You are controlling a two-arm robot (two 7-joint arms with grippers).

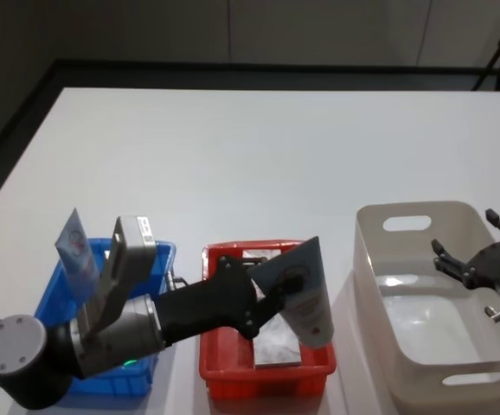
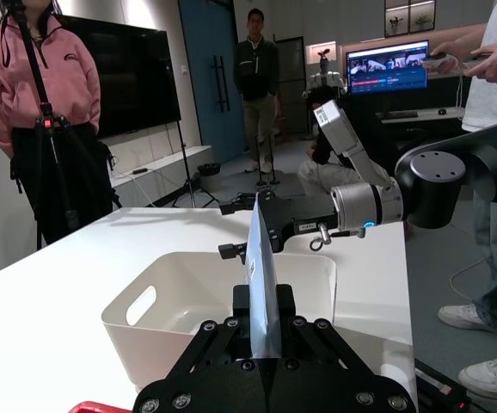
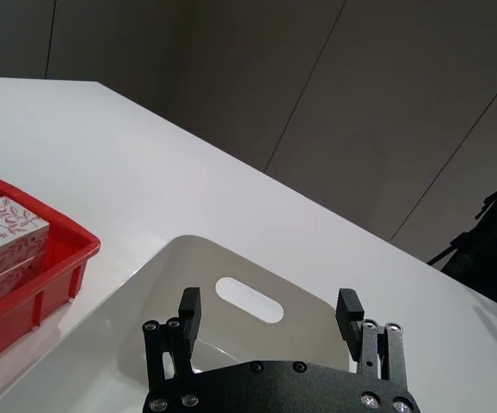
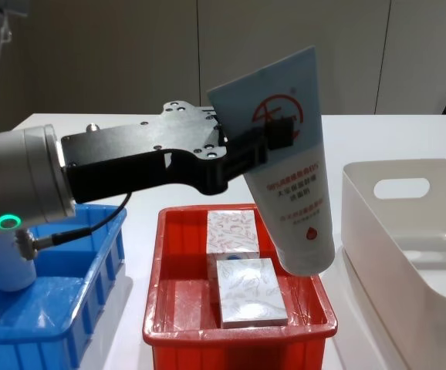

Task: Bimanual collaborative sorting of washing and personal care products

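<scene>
A pale-blue squeeze tube (image 4: 288, 154) with a red round logo hangs in the air over the red bin (image 4: 157, 308). It is tilted, its flat crimped end up and its cap end down toward the bin's right side. The left pincer (image 4: 273, 140) clamps it across the upper part, at the logo. Below it, two flat leaf-patterned boxes (image 4: 238, 262) lie in the red bin, one just behind the other. A second tube (image 1: 77, 251) stands in the blue bin (image 1: 55, 303) on the robot's left.

The right pincer (image 1: 468, 264) hovers over the far right side of the white bin (image 1: 371, 246), its fingers spread wide and holding nothing. All three bins sit in a row on the white counter (image 1: 233, 156).

This looks like the transfer step: the tube is lifted and pointed toward the robot's right. Next, the left arm would probably carry it across the gap to the white bin. Either the right pincer closes on the lower body for a handover, or the left releases it over the bin. Which one is meant cannot be told.
</scene>
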